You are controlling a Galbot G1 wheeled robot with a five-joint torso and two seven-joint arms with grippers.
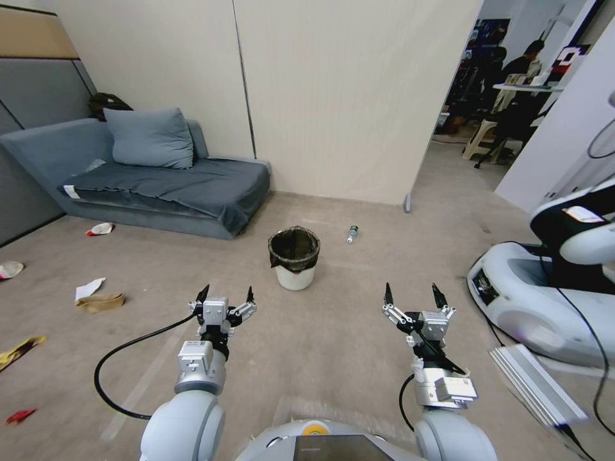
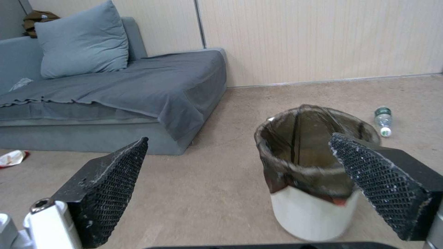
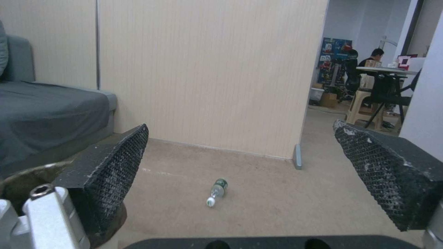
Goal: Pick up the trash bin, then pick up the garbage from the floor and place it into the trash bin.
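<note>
The trash bin (image 1: 295,258), a small white bucket with a dark bag folded over its rim, stands on the floor ahead of me; in the left wrist view the trash bin (image 2: 311,207) sits just beyond the fingers. My left gripper (image 1: 225,296) hovers open, short of the bin and to its left. My right gripper (image 1: 413,294) is open too, to the bin's right. Garbage lies on the floor at the left: a red-and-white wrapper (image 1: 100,228), a white scrap (image 1: 88,289) on a brown paper bag (image 1: 101,302), a yellow packet (image 1: 20,350) and a red piece (image 1: 19,416).
A grey sofa (image 1: 160,186) with a cushion stands against the wall at the left. A plastic bottle (image 1: 352,234) lies right of the bin. Another white robot base (image 1: 544,301) with cables occupies the right side. A doorway opens at the far right.
</note>
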